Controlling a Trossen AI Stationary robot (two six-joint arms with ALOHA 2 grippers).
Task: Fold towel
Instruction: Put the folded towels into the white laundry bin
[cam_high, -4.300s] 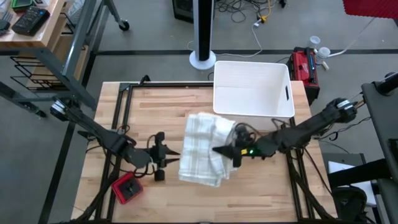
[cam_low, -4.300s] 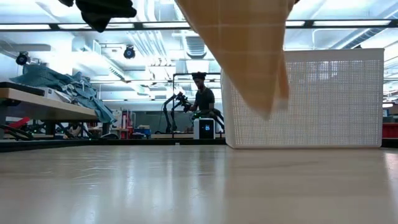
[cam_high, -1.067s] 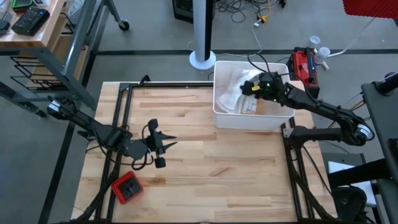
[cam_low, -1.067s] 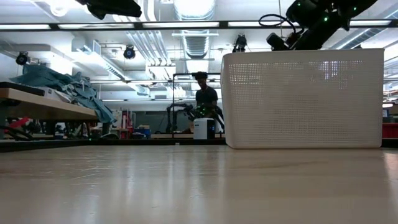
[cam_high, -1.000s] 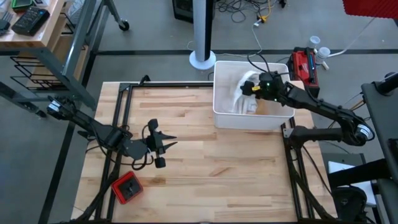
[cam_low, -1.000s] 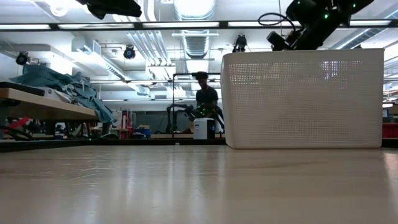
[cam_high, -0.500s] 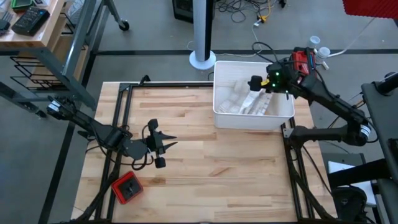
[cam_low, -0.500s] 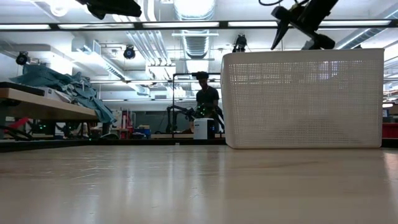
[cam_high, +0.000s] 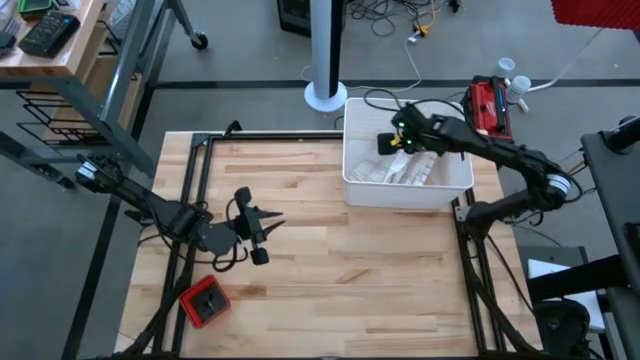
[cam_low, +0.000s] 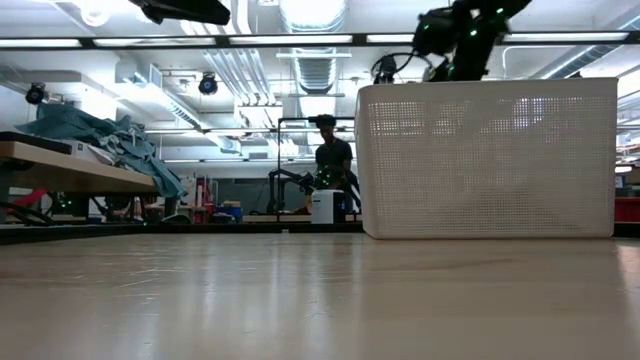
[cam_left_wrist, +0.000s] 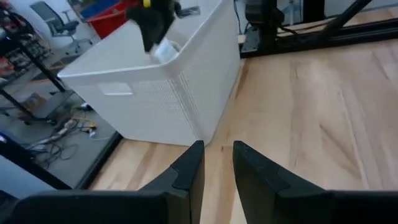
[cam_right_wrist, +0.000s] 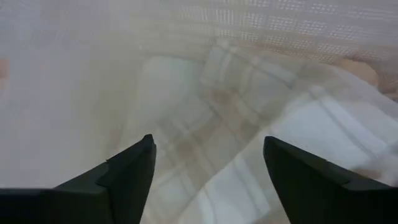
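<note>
Towel (cam_high: 408, 170) lies crumpled inside the white bin (cam_high: 460, 175) — the right gripper (cam_high: 388, 144) hovers above the bin, fingers spread wide, holding nothing. Left gripper (cam_high: 262, 232) waits well left of the bin, fingers narrowly parted, empty.

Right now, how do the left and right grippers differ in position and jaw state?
The left gripper hangs over the bare wooden table, well short of the white perforated plastic basket; the right gripper is over that basket, above the checked white towel lying inside. The left gripper's jaws stand only narrowly apart; the right gripper's are spread wide. Both hold nothing.
</note>
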